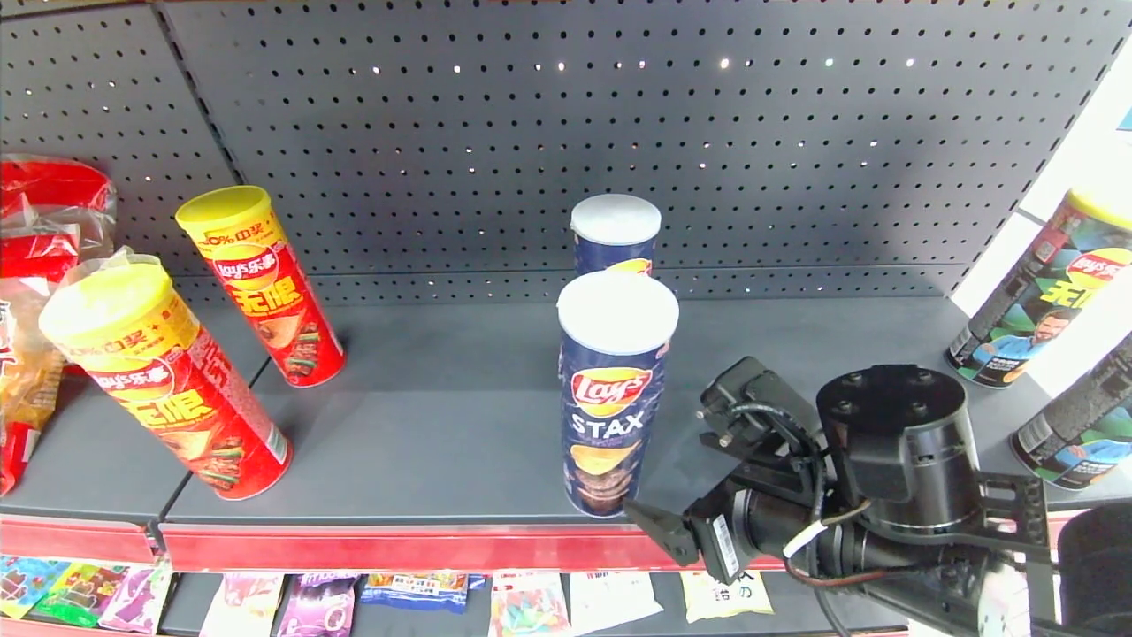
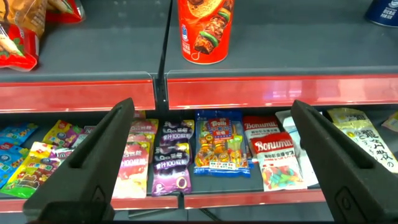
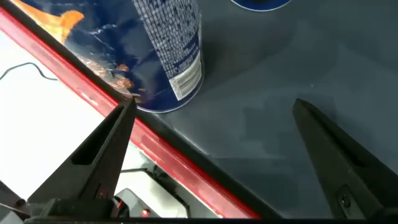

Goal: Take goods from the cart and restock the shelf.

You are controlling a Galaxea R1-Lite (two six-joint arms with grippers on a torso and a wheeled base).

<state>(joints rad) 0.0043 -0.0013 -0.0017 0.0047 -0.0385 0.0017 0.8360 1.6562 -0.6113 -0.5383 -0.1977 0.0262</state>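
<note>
Two blue chip cans stand in the middle of the grey shelf [image 1: 442, 425], the front can [image 1: 612, 398] close to the edge and the rear can [image 1: 615, 232] right behind it. My right arm [image 1: 893, 442] is low at the shelf's front, just right of the front can. Its gripper [image 3: 212, 106] is open and empty, with the front can's base [image 3: 161, 56] just beyond one finger. My left gripper [image 2: 211, 104] is open and empty, held in front of the shelf's red rail, below a red can [image 2: 202, 31].
Two red cans with yellow lids [image 1: 263, 283] [image 1: 168, 380] stand at the left, with red snack bags [image 1: 35, 265] beyond them. Two black-and-green cans [image 1: 1035, 292] [image 1: 1074, 425] stand at the right. Several candy bags [image 2: 217, 149] lie on the lower shelf. Open shelf floor lies between the can groups.
</note>
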